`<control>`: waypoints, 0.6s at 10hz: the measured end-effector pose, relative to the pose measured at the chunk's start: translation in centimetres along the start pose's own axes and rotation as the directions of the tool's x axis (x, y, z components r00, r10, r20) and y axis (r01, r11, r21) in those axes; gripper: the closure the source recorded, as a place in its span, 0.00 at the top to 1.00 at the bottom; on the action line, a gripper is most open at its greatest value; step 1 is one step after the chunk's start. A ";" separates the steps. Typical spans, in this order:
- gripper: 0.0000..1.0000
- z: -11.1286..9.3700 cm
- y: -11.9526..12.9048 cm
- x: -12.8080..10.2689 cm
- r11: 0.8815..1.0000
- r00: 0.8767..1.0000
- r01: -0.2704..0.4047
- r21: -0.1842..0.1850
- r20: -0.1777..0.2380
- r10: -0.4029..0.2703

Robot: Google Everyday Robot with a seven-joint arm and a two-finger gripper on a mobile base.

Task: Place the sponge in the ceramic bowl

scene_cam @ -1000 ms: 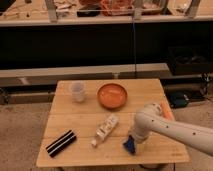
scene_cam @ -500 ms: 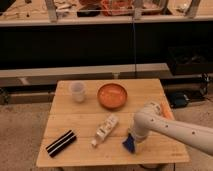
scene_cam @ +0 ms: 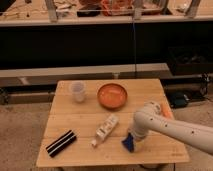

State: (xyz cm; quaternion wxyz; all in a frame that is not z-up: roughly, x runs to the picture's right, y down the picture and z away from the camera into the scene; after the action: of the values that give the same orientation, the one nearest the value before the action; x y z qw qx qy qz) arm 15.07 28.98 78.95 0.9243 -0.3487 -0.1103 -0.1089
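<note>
Sponge (scene_cam: pixel 128 145), blue, pinched in gripper (scene_cam: pixel 131 141) low over table (scene_cam: pixel 85 127) front | ceramic bowl (scene_cam: pixel 112 95) well apart behind | clearance to be gained, release centred over bowl

Robot arm (scene_cam: pixel 172 125), single limb. The casing is smooth and off-white, built of thick, rounded tubular segments. The segment running away from the end effector to the right carries a scatter of small dark dots, possibly screws or vents. Directly above the end effector, the casing swells into a bulbous rounded joint (scene_cam: pixel 145 117), paler on its upper side. The gripper (scene_cam: pixel 132 141) ends the arm below this joint, low over the wooden table (scene_cam: pixel 80 115), at its near right part.
</note>
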 end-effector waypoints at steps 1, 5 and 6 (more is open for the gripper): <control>0.07 0.0 -0.1 0.1 1.000 1.000 -0.002 0.003 0.000 0.002; 0.09 -0.3 -0.5 0.2 1.000 1.000 -0.009 0.016 -0.007 0.009; 0.10 -0.3 -0.7 0.3 1.000 1.000 -0.011 0.020 -0.008 0.011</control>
State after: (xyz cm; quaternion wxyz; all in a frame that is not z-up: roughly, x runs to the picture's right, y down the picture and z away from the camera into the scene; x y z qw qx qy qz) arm 15.21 28.24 79.20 0.9287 -0.3398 -0.1055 -0.1043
